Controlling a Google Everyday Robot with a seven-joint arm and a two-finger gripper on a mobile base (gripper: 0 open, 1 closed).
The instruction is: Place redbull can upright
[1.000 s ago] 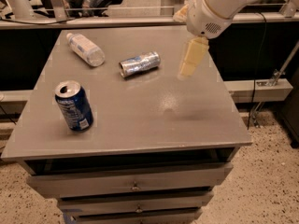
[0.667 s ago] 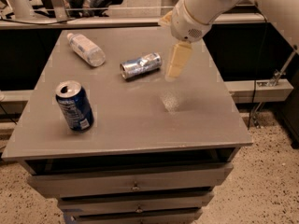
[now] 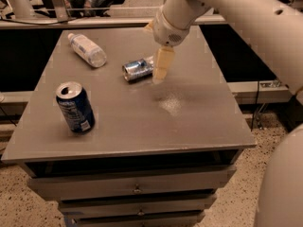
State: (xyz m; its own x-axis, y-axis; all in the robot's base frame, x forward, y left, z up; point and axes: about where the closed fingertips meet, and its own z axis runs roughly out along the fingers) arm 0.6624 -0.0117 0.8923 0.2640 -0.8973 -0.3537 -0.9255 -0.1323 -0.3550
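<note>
Lying on its side, the redbull can [image 3: 138,69] is on the gray table [image 3: 199,126], a little back from the middle. It is silver with blue patches. Its round shiny end points to the left and a bit to the front.

The gripper [image 3: 159,75] hangs down just to the right of the redbull can. It is pale yellow and its tip points down at the table. In the picture it covers the right end of the can. I cannot tell if it touches the can, but the gripper is open. The big white arm [image 3: 236,13] comes in from the top right.

A wider dark blue can [image 3: 75,107] with a white label stands up near the front left of the table. Its top is open. It is well apart from the redbull can.

A clear bottle [image 3: 86,49] lies on its side at the back left, with its white cap pointing to the far corner.

Under the table top there are drawers [image 3: 137,186] with small knobs.
</note>
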